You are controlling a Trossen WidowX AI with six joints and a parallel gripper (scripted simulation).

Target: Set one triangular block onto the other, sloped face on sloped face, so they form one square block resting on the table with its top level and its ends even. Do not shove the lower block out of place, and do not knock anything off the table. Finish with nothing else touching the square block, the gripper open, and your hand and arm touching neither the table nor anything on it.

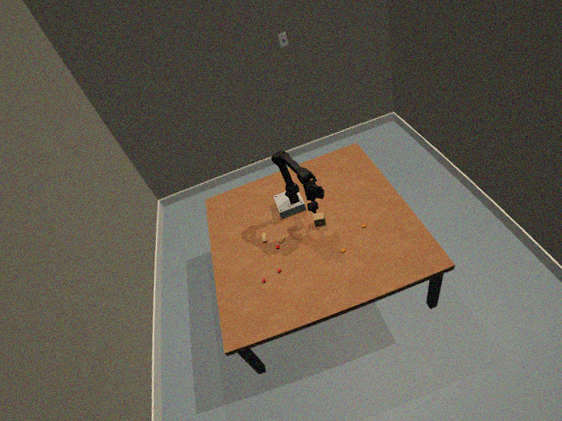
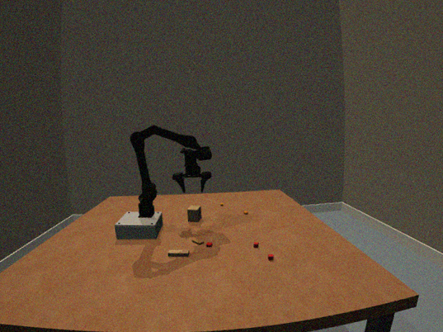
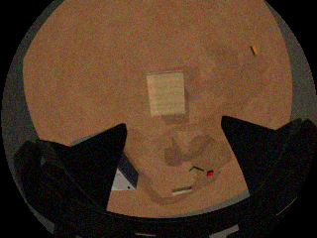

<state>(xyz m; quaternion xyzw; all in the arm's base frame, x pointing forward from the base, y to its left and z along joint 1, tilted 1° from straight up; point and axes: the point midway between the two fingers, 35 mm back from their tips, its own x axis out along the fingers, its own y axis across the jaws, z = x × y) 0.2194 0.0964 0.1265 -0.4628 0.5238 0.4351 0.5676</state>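
Observation:
The two triangular blocks sit together as one pale wooden square block [image 1: 319,220] [image 2: 194,213] [image 3: 165,93] on the table [image 1: 382,280] [image 2: 105,310], its top looking level. My gripper [image 1: 313,207] [image 2: 193,184] [image 3: 174,125] is open and empty. It hangs straight above the block, well clear of it and of the table. In the wrist view the block lies just beyond the two dark fingers, with nothing touching it.
The arm's grey base [image 1: 289,205] [image 2: 138,227] stands beside the block. A flat wooden piece [image 1: 264,237] [image 2: 178,253], a small wooden bit [image 2: 198,241], red bits [image 2: 209,244] [image 2: 256,243] [image 2: 270,256] and orange bits [image 1: 363,225] [image 1: 342,249] lie scattered on the table.

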